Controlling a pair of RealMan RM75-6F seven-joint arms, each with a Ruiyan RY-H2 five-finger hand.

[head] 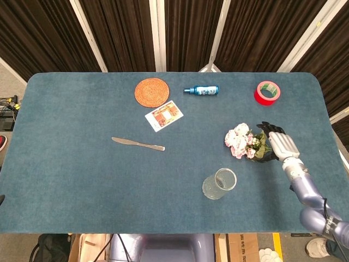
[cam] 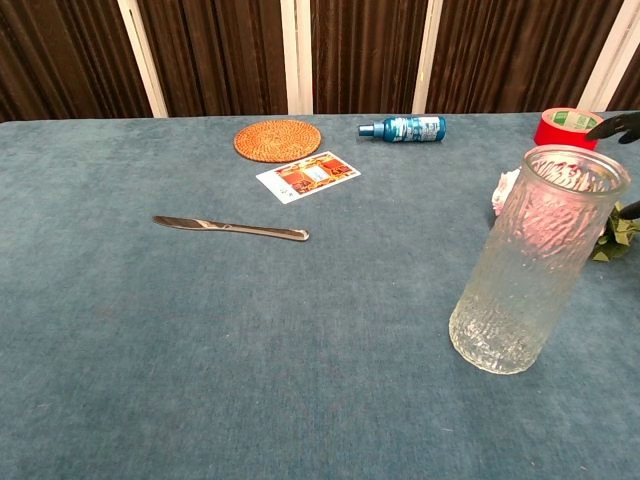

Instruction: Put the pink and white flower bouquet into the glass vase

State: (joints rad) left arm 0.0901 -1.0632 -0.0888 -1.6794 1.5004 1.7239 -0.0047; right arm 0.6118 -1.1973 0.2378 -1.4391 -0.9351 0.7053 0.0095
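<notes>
The pink and white flower bouquet (head: 242, 142) lies on the blue table right of centre, blossoms to the left, green leaves and stem to the right. My right hand (head: 276, 144) is over the leafy stem end, fingers beyond it and thumb on the near side, not visibly closed on it. The textured glass vase (head: 220, 184) stands upright just in front of the bouquet. In the chest view the vase (cam: 535, 260) hides most of the bouquet (cam: 503, 190), and dark fingertips (cam: 615, 125) of the right hand show at the right edge. Only a dark fingertip of my left hand shows, at the head view's left edge.
A red tape roll (head: 267, 92) sits at the back right. A blue spray bottle (head: 202, 90), a woven coaster (head: 152, 92) and a printed card (head: 163, 115) lie at the back. A table knife (head: 138, 143) lies left of centre.
</notes>
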